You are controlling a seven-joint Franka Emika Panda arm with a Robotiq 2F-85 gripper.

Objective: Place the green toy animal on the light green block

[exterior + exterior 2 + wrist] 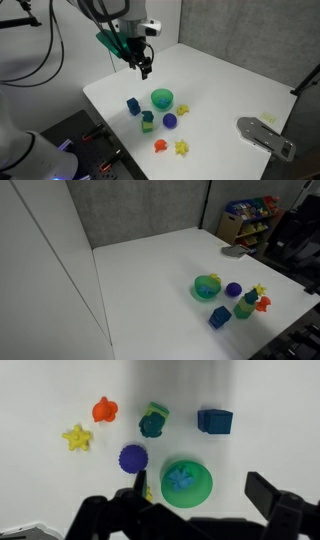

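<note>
my gripper (145, 68) hung spread, empty; tiny teal-green toy animal (151, 427) seemed seated on the pale yellow-green cube (159, 409); next i'd just retreat.

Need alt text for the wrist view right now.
From above, the dark teal-green toy animal overlaps the pale yellow-green cube on a white table; a blue cube, purple ball, green bowl, orange figure and yellow figure lie around. The open gripper hovers, empty.
</note>
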